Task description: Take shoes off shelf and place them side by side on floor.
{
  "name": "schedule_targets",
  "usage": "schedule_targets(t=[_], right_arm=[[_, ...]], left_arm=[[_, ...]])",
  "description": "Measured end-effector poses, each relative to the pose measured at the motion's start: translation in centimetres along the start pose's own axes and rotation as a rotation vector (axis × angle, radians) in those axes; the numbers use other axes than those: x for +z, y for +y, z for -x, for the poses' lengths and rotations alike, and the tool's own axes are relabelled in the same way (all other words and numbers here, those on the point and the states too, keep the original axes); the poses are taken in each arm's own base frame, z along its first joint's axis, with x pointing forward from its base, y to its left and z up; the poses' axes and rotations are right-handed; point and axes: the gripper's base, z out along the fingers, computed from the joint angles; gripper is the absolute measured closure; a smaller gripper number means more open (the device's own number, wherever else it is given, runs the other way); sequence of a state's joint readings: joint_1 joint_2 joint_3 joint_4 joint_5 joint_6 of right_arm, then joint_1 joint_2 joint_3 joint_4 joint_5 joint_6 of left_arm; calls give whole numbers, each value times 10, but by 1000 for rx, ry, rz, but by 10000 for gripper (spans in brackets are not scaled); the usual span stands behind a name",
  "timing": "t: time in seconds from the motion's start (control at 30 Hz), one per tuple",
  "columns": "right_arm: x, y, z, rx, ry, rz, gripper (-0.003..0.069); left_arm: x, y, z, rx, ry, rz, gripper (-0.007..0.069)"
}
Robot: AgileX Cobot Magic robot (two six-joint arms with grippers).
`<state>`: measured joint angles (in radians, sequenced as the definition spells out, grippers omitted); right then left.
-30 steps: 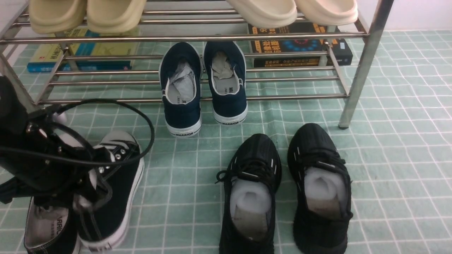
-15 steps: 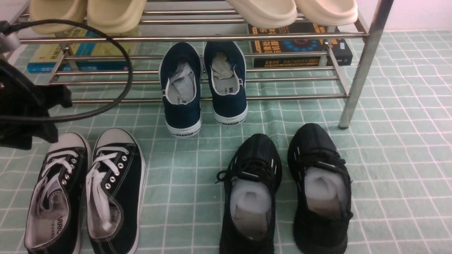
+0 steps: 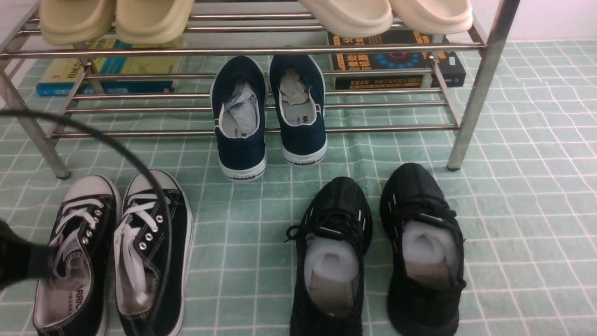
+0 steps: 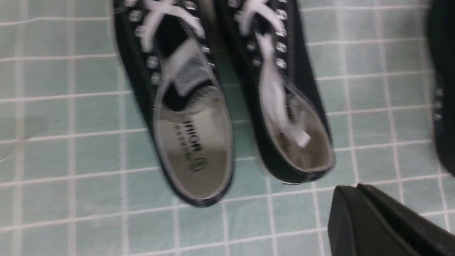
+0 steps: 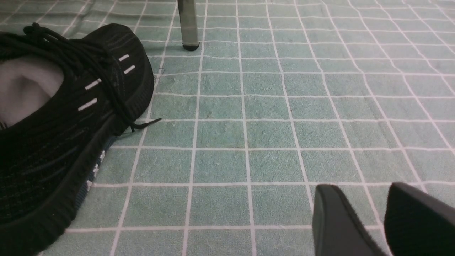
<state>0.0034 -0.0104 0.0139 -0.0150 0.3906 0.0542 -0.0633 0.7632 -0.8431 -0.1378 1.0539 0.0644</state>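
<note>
The two black canvas sneakers with white laces stand side by side on the pale green floor (image 3: 513,186), front left: one (image 3: 74,252) and its mate (image 3: 154,252), toes toward the steel shelf (image 3: 261,49). The left wrist view looks down on both, one (image 4: 188,117) and the other (image 4: 284,106), slightly blurred. My left gripper (image 4: 355,188) is shut and empty, hovering just behind their heels. In the front view only a dark part of the left arm (image 3: 18,263) and its cable show. My right gripper (image 5: 364,192) is open low over bare floor.
Navy WARRIOR slip-ons (image 3: 268,116) sit on the lower tier, heels overhanging. All-black knit trainers (image 3: 378,242) stand on the floor at centre right, one close to my right gripper (image 5: 64,117). Beige slippers (image 3: 116,18) fill the top tier. Books (image 3: 396,60) lie under the shelf. A shelf leg (image 3: 480,88) stands right.
The left gripper was over the right-hand sneaker, then lifted away to the left and has since drawn back to the lower left edge. That sneaker now rests beside its mate.
</note>
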Motion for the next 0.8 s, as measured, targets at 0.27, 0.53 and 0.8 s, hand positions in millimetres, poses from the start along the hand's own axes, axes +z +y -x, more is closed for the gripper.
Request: schedule_targets(t=[0.27,0.53,0.8], right_arm=[[0,0,0,0,0,0,421],[0,0,0,0,0,0,421],[0,0,0,0,0,0,421]], left_arm=[[19,1,-73,-65,-438,-50,624],[35,5,-94,-79,-504,-36,620],[37,9,-96,-20,-519,20,610]])
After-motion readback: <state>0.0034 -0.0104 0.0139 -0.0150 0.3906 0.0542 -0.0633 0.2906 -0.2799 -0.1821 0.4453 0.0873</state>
